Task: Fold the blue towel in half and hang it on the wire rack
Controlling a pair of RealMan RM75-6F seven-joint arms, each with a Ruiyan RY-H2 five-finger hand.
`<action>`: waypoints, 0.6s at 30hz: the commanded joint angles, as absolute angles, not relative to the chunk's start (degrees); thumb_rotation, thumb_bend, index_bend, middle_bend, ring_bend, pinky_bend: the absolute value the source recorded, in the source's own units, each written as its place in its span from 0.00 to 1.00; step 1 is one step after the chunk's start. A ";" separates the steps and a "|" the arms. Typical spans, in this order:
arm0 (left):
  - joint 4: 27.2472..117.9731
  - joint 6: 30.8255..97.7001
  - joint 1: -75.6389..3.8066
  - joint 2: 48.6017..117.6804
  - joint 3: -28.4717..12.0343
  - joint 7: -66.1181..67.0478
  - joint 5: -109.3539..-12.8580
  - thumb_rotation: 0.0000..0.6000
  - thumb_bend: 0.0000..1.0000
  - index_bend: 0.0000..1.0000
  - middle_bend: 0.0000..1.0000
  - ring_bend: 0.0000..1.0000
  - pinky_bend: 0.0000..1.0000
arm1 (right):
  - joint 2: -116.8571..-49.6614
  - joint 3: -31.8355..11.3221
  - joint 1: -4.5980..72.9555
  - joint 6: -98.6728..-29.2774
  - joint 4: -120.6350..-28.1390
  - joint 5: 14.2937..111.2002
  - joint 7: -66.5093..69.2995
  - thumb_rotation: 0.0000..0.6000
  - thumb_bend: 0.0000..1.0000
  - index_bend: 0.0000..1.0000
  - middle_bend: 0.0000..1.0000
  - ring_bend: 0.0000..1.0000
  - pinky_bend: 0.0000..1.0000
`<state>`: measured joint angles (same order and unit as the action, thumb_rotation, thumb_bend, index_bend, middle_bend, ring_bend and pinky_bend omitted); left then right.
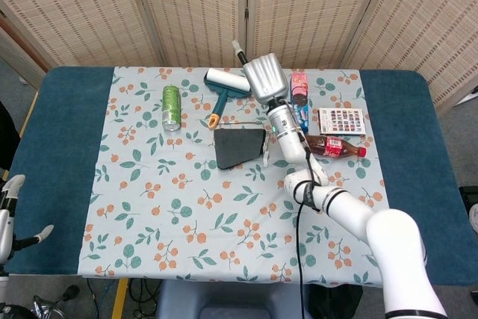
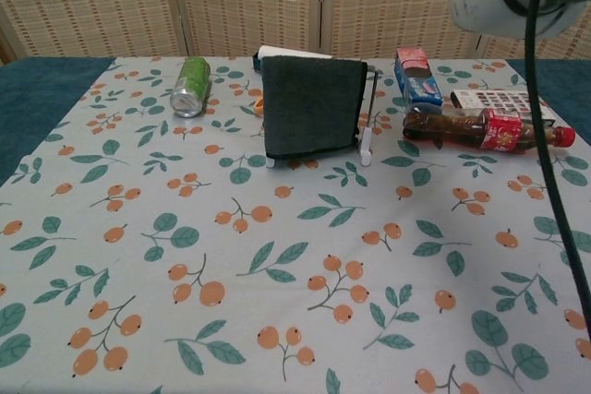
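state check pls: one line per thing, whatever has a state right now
blue towel: folded, draped over the wire rack, hanging flat
wire rack: upright on the table, carrying the towel
right hand: raised above the rack, holding nothing
left hand: low at the table's left edge, idle
green can: lying on its side
cola bottle: lying on its side, capped
lint roller: lying flat behind the rack

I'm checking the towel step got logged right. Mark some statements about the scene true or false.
1. The blue towel hangs over the wire rack. True.
2. The right robot hand holds the towel. False: it is above the towel, gripping nothing.
3. The green can stands upright. False: it lies on its side.
4. The cola bottle lies on its side to the right of the rack. True.
5. The left robot hand is by the table's left edge. True.
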<state>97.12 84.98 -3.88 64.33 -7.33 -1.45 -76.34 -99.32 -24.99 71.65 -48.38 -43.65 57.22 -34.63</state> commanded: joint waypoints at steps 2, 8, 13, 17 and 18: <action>97.30 84.16 -4.55 63.94 -7.72 -1.01 -76.03 1.00 0.00 0.00 0.00 0.00 0.00 | -91.00 -23.29 64.92 -53.93 -56.92 58.86 -33.45 1.00 0.01 0.16 0.77 0.80 1.00; 97.82 82.09 -6.42 63.10 -8.46 0.48 -75.83 1.00 0.00 0.00 0.00 0.00 0.00 | -77.90 -19.73 53.97 -61.99 -78.15 60.40 -34.02 1.00 0.22 0.44 0.72 0.74 1.00; 97.96 80.69 -7.62 62.73 -8.71 1.23 -75.76 1.00 0.00 0.00 0.00 0.00 0.00 | -69.40 -16.58 45.25 -68.17 -91.98 61.76 -31.70 1.00 0.24 0.49 0.68 0.68 0.98; 98.34 79.76 -8.60 62.69 -8.73 2.49 -75.87 1.00 0.00 0.00 0.00 0.00 0.00 | -64.45 -12.90 37.71 -74.47 -98.84 66.34 -27.28 1.00 0.24 0.49 0.65 0.64 0.92; 98.46 79.79 -8.72 62.72 -8.78 2.82 -75.86 1.00 0.00 0.00 0.00 0.00 0.00 | -63.57 -12.02 36.09 -75.90 -99.65 67.53 -26.31 1.00 0.24 0.49 0.64 0.63 0.90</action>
